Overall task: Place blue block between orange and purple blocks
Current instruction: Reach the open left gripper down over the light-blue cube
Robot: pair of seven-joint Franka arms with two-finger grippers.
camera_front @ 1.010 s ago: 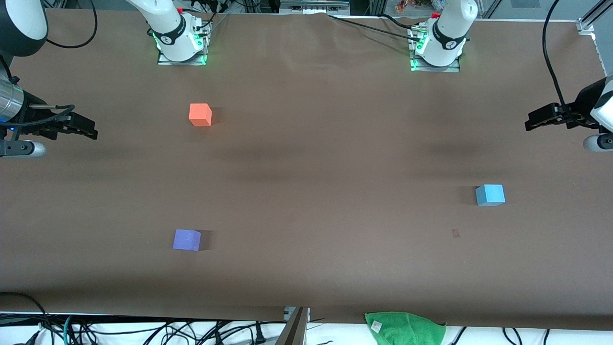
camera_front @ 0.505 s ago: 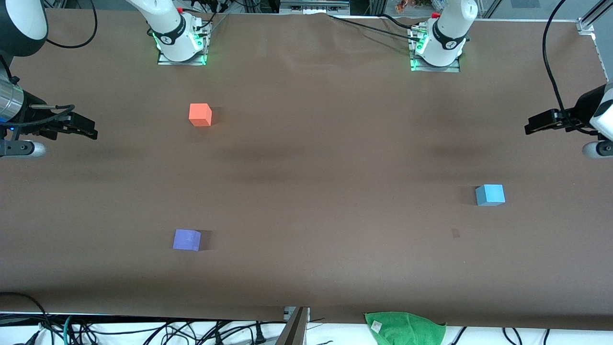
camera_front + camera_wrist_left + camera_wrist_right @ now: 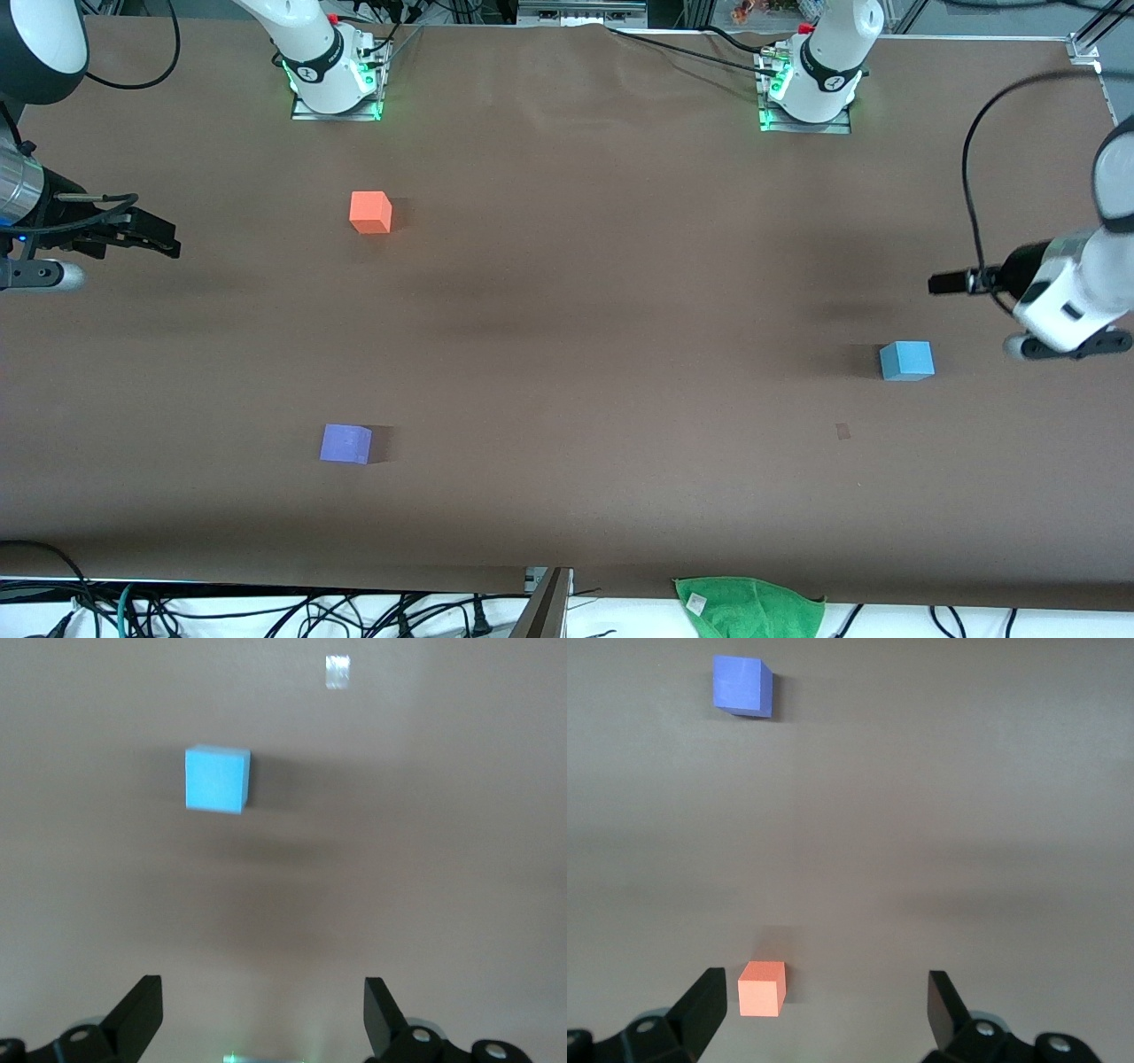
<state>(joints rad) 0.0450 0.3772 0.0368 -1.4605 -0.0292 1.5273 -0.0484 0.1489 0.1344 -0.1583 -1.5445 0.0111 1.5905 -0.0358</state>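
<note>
The blue block [image 3: 906, 361] is sitting alone toward the left arm's end of the table, with the wide-open, empty left gripper [image 3: 263, 1019] hanging close by, while the open right gripper [image 3: 824, 1014] is waiting well apart.

Light sky-blue cube [image 3: 906, 361], matte, flat on the brown table [image 3: 602, 354] toward the left arm's end, untouched and well apart from the other two. Bright orange-red cube [image 3: 370, 212], same size, flat on the table toward the right arm's end, near the robots' bases. Muted violet-purple cube [image 3: 345, 443], same size, also toward the right arm's end, nearer to the front camera than the orange one, with bare table between them.
</note>
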